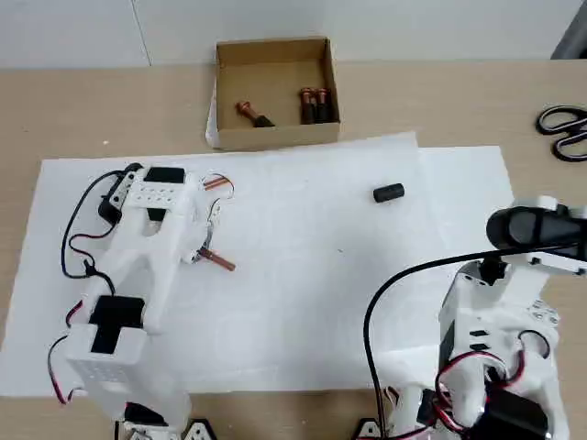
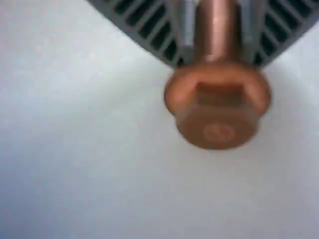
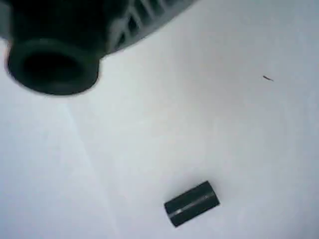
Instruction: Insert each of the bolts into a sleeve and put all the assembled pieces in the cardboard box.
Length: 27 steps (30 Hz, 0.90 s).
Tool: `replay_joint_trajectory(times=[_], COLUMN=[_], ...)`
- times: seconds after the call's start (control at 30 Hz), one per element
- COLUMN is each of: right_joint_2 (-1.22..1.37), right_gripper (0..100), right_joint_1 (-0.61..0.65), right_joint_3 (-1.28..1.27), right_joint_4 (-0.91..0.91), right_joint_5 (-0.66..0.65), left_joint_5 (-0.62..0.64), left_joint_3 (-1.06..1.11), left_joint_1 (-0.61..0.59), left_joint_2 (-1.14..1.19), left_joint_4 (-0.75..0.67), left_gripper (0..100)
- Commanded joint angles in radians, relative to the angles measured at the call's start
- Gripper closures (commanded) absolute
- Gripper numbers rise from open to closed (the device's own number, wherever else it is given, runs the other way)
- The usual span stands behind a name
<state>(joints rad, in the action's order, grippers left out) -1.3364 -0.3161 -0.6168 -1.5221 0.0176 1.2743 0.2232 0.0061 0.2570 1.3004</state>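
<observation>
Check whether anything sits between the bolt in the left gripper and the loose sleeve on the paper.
Nothing visible does. The bolt is clamped in the left gripper. The loose sleeve lies apart from it on the white paper, with bare paper between them.

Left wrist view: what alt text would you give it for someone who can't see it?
A copper-coloured metal bolt with a flanged hexagonal head, pointing head-first at the camera, is gripped by its shaft between the grey ribbed fingers of the left hand. Behind it lies a plain white paper sheet.
</observation>
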Motion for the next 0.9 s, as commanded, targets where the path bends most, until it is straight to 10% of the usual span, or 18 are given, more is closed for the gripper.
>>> replay_joint_trajectory(times=[0.0, 0.37, 0.87], right_joint_2=[0.004, -0.004, -0.005], right_gripper=[99.5, 99.5, 99.5], right_joint_1=[-0.005, -0.005, -0.004], right_joint_3=[0.006, 0.011, 0.009], right_joint_4=[0.027, 0.019, 0.016], right_joint_5=[-0.009, -0.009, 0.074], left_joint_5=[-0.008, -0.023, -0.359], left_joint_3=[-0.113, -0.493, -0.74], left_joint_1=[0.003, 0.101, 0.121], left_joint_2=[-0.006, -0.006, -0.006], left_joint_4=[0.075, 0.33, 0.345], left_gripper=[99, 99, 99])
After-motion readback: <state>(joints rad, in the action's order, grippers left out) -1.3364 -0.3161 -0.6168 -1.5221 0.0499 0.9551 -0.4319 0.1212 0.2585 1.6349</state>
